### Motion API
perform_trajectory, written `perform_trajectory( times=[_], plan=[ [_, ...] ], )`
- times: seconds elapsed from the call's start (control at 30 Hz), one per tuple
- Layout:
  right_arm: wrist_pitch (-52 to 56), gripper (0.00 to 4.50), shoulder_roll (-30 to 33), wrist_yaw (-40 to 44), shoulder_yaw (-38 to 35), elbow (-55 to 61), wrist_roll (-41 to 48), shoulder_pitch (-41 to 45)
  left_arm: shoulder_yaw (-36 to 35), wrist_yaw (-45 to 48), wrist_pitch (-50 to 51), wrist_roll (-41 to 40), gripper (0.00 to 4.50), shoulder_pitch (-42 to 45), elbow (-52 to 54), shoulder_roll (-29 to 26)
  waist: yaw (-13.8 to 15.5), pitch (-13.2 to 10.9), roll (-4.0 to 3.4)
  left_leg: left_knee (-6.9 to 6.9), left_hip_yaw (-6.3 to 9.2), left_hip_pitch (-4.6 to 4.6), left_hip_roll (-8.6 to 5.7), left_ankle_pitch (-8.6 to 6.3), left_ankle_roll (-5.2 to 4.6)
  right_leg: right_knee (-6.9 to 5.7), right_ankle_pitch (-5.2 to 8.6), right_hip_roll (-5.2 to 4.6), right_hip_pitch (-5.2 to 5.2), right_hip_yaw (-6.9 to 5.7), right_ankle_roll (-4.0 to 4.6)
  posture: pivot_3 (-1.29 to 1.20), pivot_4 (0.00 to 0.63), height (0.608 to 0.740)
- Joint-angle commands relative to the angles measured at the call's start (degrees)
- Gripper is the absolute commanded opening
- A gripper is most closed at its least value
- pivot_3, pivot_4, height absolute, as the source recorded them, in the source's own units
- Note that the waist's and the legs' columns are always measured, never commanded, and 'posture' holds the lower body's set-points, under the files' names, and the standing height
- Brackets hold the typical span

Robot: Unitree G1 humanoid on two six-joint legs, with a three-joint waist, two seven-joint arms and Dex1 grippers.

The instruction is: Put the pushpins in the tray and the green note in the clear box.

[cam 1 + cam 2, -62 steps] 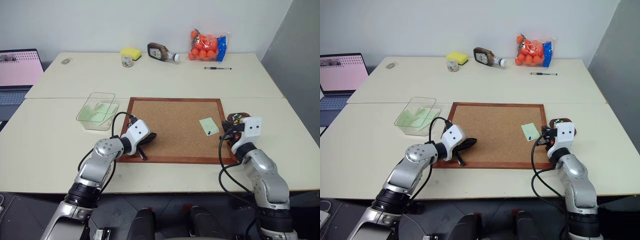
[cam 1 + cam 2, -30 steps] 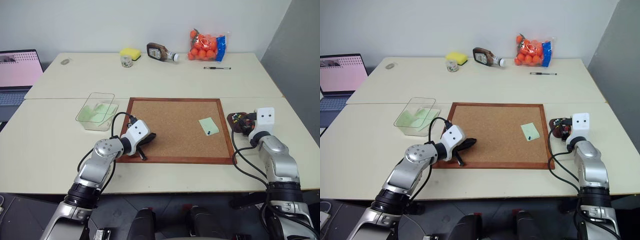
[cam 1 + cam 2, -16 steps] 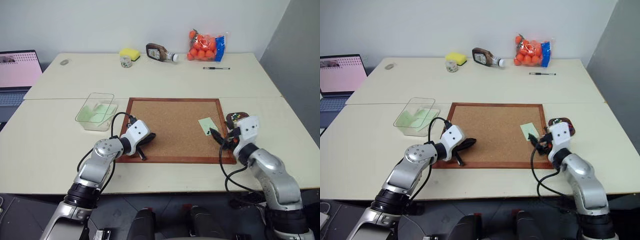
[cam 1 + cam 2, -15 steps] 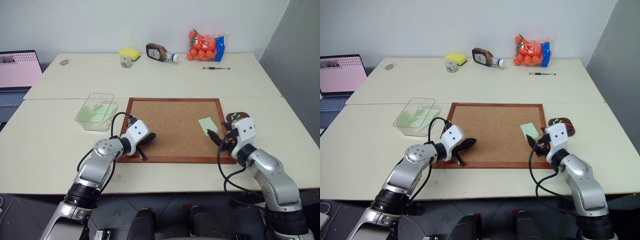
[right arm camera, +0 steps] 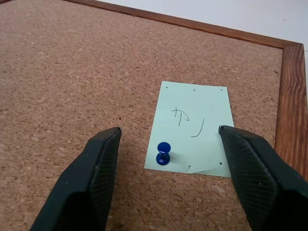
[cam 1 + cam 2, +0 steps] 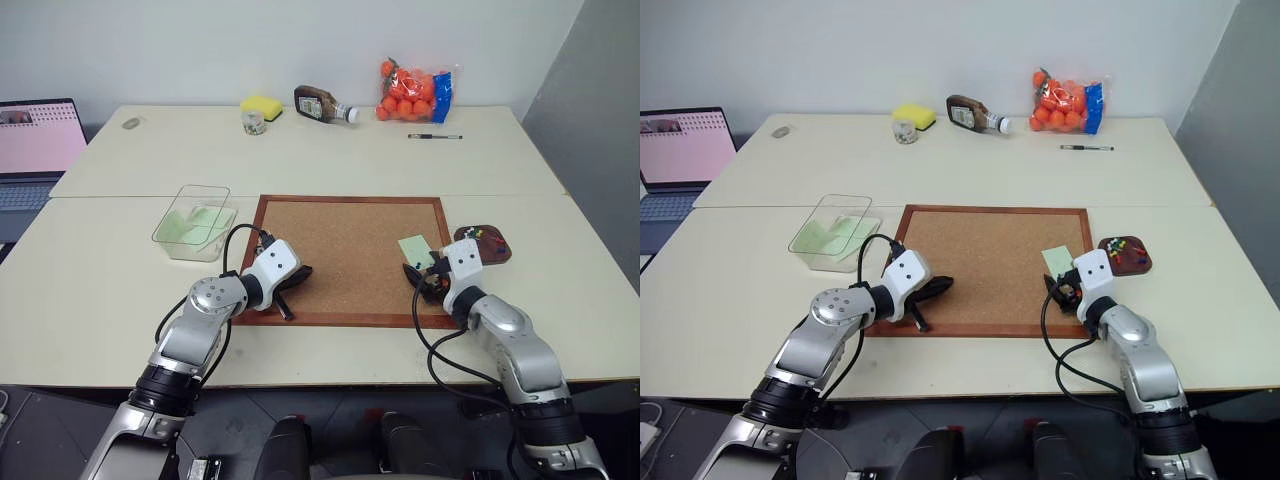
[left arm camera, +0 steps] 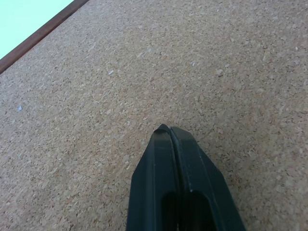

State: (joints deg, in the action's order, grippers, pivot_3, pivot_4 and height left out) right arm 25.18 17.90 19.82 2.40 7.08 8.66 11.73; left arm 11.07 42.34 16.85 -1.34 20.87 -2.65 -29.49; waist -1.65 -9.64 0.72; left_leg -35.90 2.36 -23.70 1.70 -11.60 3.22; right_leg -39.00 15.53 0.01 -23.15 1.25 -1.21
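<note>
left eye view: a cork board [image 6: 345,258] lies at frame centre on the table [image 6: 330,160]. the left gripper [image 6: 291,283], fingers pressed together and empty, rests over the board's lower left corner. the right gripper [image 6: 415,277] sits at the board's right edge, just below the green note [image 6: 416,249]. the tray [image 6: 482,243], holding coloured pushpins [image 6: 479,237], lies right of the board; the clear box [image 6: 195,221] lies left of it, with green paper inside.

left wrist view: the closed fingers [image 7: 175,185] point onto bare cork.

right wrist view: the two fingers [image 5: 96,180] stand wide apart, holding nothing, framing the note [image 5: 194,127] at frame centre; a blue pushpin [image 5: 163,153] stands in its lower left corner. the board's wooden frame [image 5: 288,106] runs along the right edge.
</note>
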Motion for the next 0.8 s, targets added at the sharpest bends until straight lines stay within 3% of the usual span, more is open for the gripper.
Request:
perform_trajectory(
  times=[0.03,0.07,0.43,0.8],
  plan=[
    [-1.8,2.59,-0.2,0.2,-0.5,0.8,-0.3,0.7,1.5,0.1,1.1,1.6,0.00,-1.2,-1.6,-0.2,0.0,0.0,0.00,0.00,0.00,0.00,0.00,0.00,0.00,0.00,0.00,0.00,0.00,-0.01,0.00,0.00,0.150,0.740],
    [-1.9,2.24,-0.3,0.3,-0.6,0.8,-0.4,0.5,1.5,0.1,1.1,1.6,0.00,-1.3,-1.6,-0.2,0.0,0.0,0.00,0.01,0.01,0.00,0.00,0.00,0.00,0.00,0.00,0.00,0.00,-0.01,0.00,0.00,0.150,0.740],
    [-2.4,0.03,0.1,1.2,-0.3,1.2,-1.2,-0.1,1.6,0.0,1.1,1.5,0.00,-1.3,-1.6,-0.1,0.0,0.0,0.00,0.00,0.00,0.00,0.00,0.00,0.00,0.00,0.00,0.00,0.00,-0.01,0.00,0.00,0.150,0.740],
    [-9.3,0.03,0.5,3.3,-1.0,6.9,-0.6,0.5,1.5,0.1,1.2,1.5,0.00,-1.4,-1.5,-0.2,0.0,0.0,-0.01,0.01,0.00,0.00,0.00,0.00,0.00,0.00,0.00,0.00,0.00,-0.01,0.00,0.00,0.150,0.740]
  ],
)
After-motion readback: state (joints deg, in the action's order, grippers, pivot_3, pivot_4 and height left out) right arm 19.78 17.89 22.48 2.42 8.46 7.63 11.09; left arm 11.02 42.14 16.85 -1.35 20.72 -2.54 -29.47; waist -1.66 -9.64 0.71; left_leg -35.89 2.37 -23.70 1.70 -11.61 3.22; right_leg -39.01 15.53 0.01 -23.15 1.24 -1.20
